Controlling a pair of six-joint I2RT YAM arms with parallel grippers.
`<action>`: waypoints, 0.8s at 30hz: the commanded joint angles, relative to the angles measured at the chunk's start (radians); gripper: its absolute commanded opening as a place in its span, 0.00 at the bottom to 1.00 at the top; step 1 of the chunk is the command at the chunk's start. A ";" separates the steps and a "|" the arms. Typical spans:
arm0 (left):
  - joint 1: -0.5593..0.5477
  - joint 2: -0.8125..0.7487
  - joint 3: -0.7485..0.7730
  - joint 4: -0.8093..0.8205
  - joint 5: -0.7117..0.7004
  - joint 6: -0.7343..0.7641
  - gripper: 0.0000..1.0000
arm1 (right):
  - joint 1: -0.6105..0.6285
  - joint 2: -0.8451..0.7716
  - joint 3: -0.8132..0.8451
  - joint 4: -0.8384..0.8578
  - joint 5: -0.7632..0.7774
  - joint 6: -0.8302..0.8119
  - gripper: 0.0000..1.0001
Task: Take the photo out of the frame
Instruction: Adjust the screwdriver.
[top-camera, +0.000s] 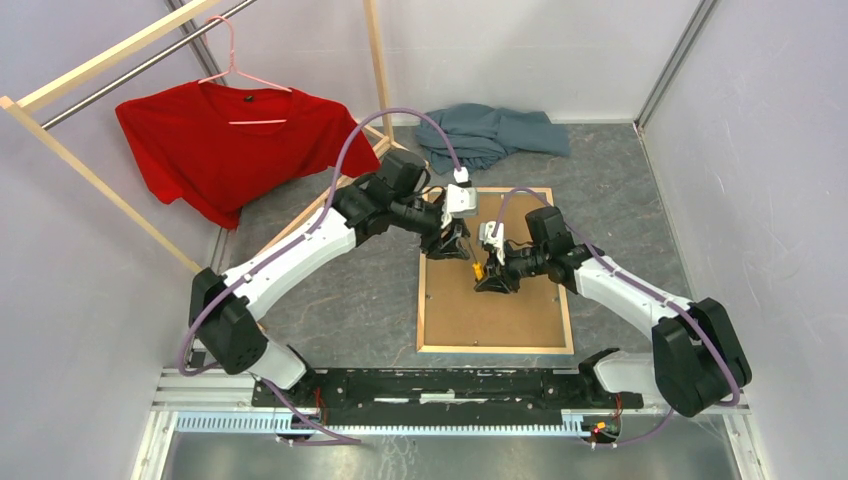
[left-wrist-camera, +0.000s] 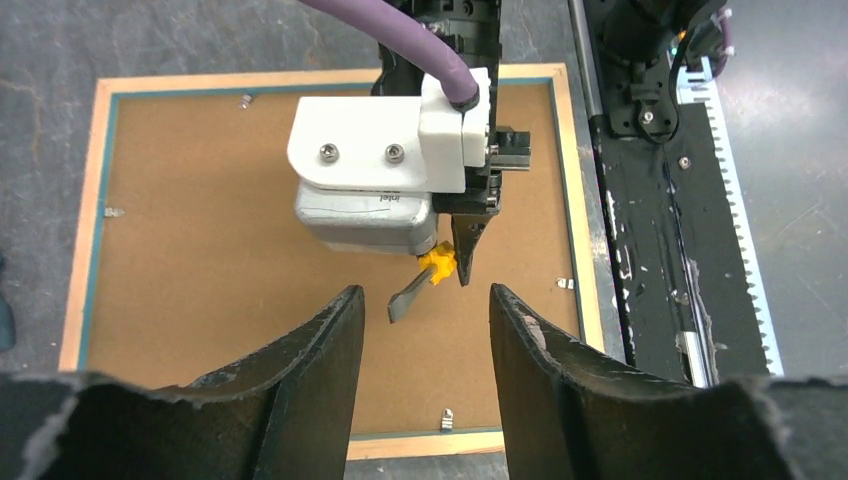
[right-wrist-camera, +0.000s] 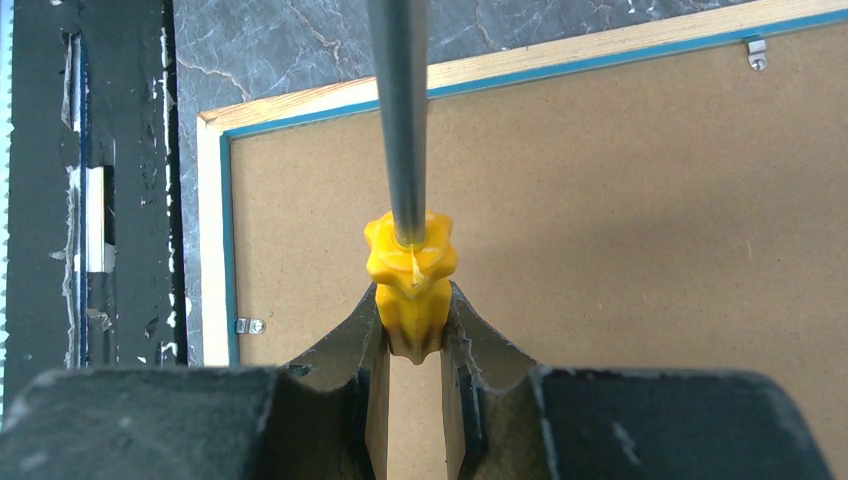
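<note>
The frame (top-camera: 495, 349) lies face down on the table, its pale wood edge (left-wrist-camera: 80, 230) around a brown backing board (left-wrist-camera: 200, 260). Small metal clips (left-wrist-camera: 448, 417) sit along the board's rim. The photo is hidden under the board. My left gripper (left-wrist-camera: 425, 295) hovers open over the board's far part, nothing between its fingers. My right gripper (right-wrist-camera: 412, 300) is shut on the yellow handle of a screwdriver (right-wrist-camera: 410, 270). The metal blade (left-wrist-camera: 405, 300) points up towards my left gripper, just beyond my left fingertips.
A red T-shirt (top-camera: 235, 140) hangs on a pink hanger from a wooden clothes rack at the back left. A grey-blue cloth (top-camera: 490, 135) lies crumpled behind the frame. The black mounting rail (top-camera: 450, 385) runs along the near edge.
</note>
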 joint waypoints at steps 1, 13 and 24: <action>-0.028 0.036 0.059 -0.069 -0.054 0.090 0.56 | 0.005 0.008 0.046 -0.007 0.009 -0.026 0.00; -0.057 0.076 0.078 -0.096 -0.077 0.111 0.53 | 0.012 0.020 0.055 -0.028 0.034 -0.045 0.00; -0.067 0.078 0.062 -0.103 -0.095 0.128 0.46 | 0.018 0.031 0.071 -0.058 0.029 -0.059 0.00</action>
